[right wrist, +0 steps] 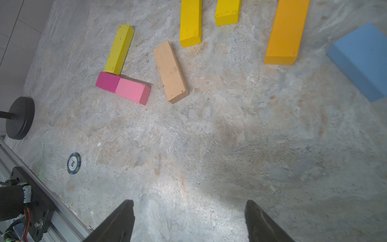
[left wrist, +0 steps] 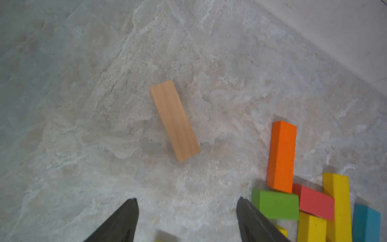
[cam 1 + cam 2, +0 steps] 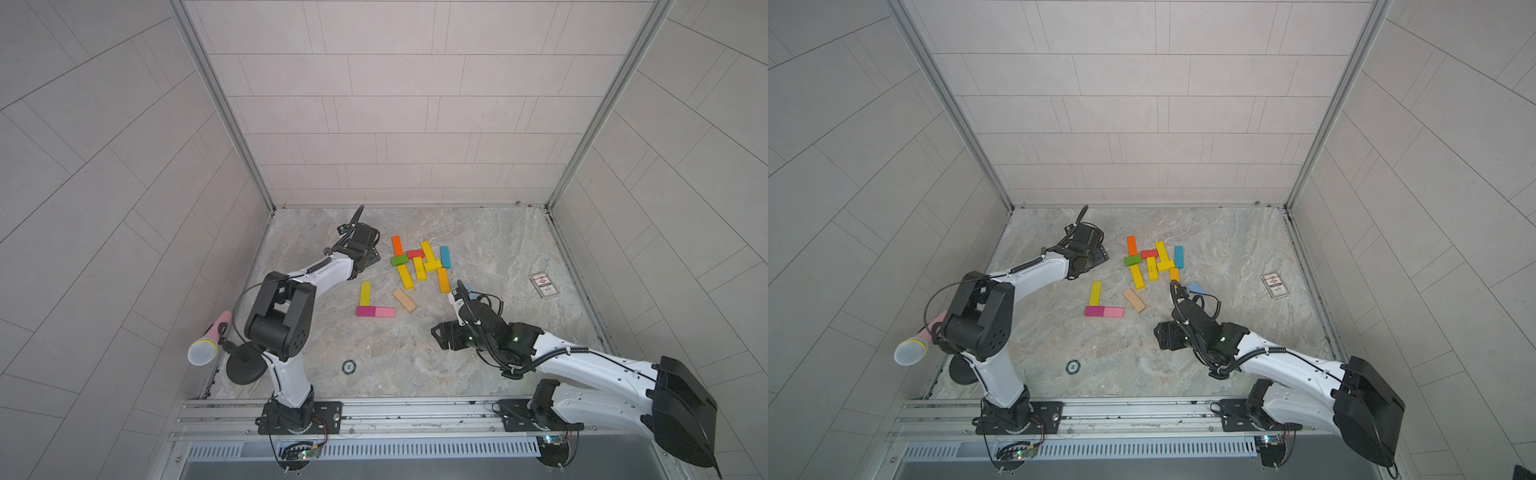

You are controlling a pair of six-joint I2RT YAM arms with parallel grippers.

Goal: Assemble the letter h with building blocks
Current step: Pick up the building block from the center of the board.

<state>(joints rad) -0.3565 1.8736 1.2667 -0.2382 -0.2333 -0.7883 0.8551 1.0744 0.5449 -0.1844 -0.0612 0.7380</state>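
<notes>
The building blocks lie flat on the marble table. A loose cluster of orange, red, green, teal and yellow bars sits at the back middle. In front of it a yellow bar meets a magenta and pink pair, with a plain wood bar beside them. My left gripper is open and empty over bare table, left of the green block, with another wood bar ahead. My right gripper is open and empty, and a blue block lies beyond it.
A pink microphone on a black stand sits at the table's left edge. A poker chip lies near the front and a printed white card at the right. Tiled walls close three sides and an aluminium rail runs along the front.
</notes>
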